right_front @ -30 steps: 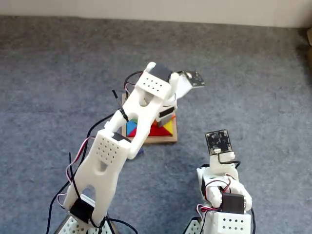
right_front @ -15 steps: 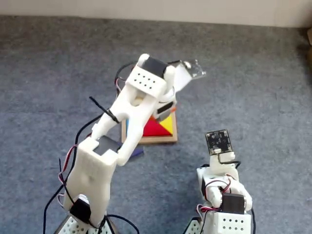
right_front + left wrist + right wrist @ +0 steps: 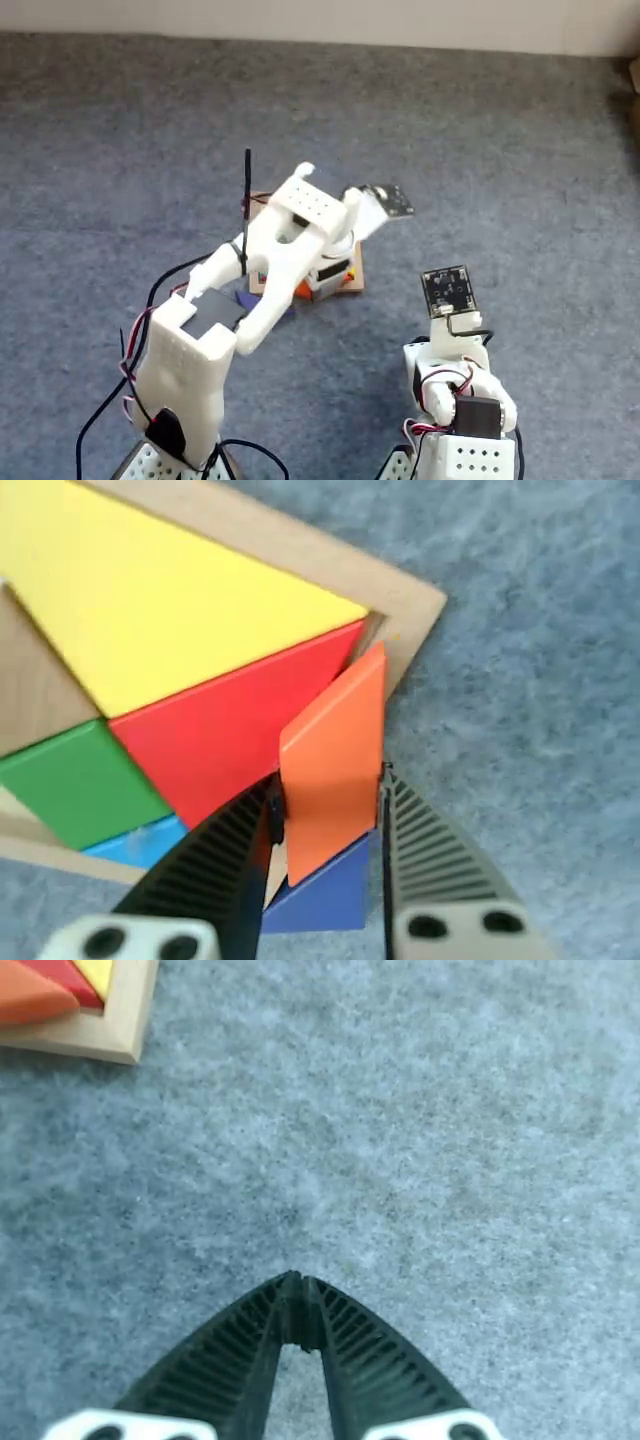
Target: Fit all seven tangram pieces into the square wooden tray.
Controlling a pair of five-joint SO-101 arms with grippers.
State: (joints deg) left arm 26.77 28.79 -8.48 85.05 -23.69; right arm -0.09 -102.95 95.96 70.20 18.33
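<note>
L end effector (image 3: 328, 785) grips 1 flat orange piece (image 3: 335, 745), tilted at a corner of the square wooden tray (image 3: 405, 595). In tray, 4 smooth pcs: yellow triangle (image 3: 170, 610), red piece (image 3: 215, 740), green piece (image 3: 75, 780), lt-blue piece (image 3: 140, 842). R end effector (image 3: 300, 1312) pinched together, empty, over fuzzy grey bench (image 3: 420, 1160).

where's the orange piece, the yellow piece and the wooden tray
orange piece (image 3: 335, 770), left wrist view, middle of its flat face
yellow piece (image 3: 170, 610), left wrist view, centre of its top face
wooden tray (image 3: 330, 565), left wrist view, bare rim beside the yellow piece
</note>
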